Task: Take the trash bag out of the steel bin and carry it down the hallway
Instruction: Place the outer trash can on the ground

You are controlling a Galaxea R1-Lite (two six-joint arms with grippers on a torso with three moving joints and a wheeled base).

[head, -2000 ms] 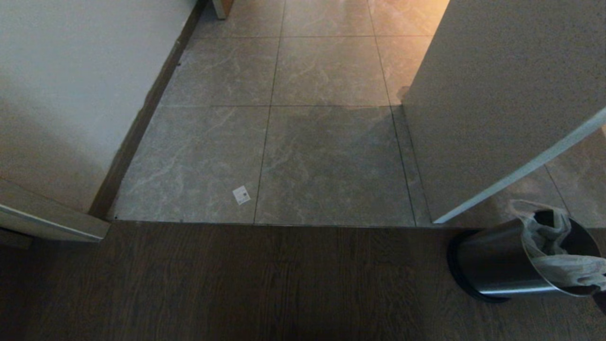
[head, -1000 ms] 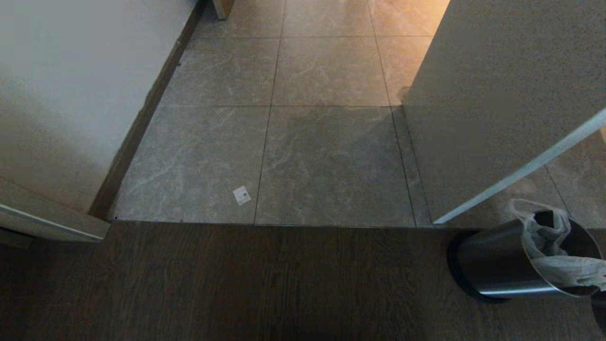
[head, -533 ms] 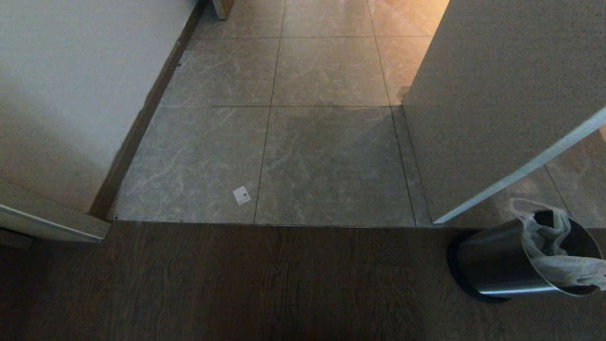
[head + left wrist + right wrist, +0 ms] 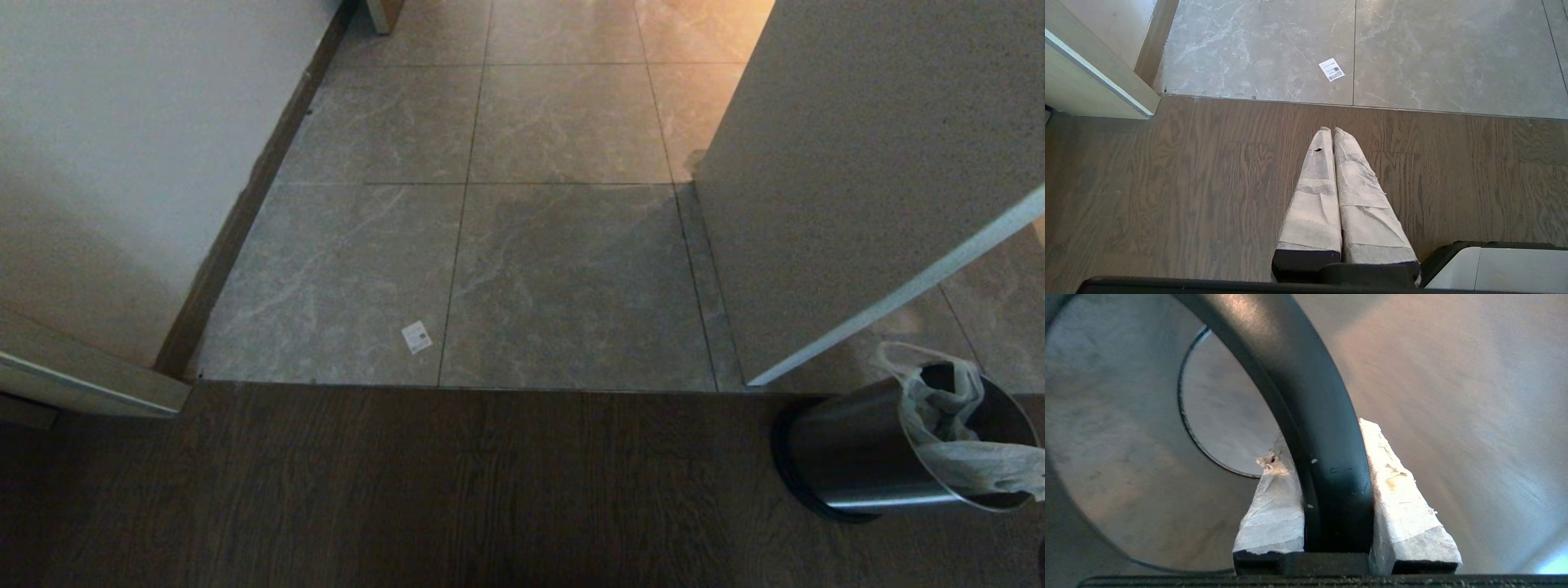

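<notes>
At the lower right of the head view, on dark wood flooring beside the grey tiles | small round brushed-steel bin (image 4: 865,457) tilted, thin white crinkled trash bag (image 4: 963,441) draped over its rim | right gripper (image 4: 1331,457) clamped on the black rim (image 4: 1306,396) of a separate piece, one finger inside, one outside | left gripper (image 4: 1332,130) over the wood floor, fingers pressed together, holding nothing

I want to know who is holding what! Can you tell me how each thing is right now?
steel bin: on the dark wood floor, bag inside.
trash bag: crumpled, in the bin, one part draped over the rim.
right gripper: clamped on the black rim of a separate piece.
left gripper: shut, empty, above the wood floor.
paper label: flat on a tile.
</notes>
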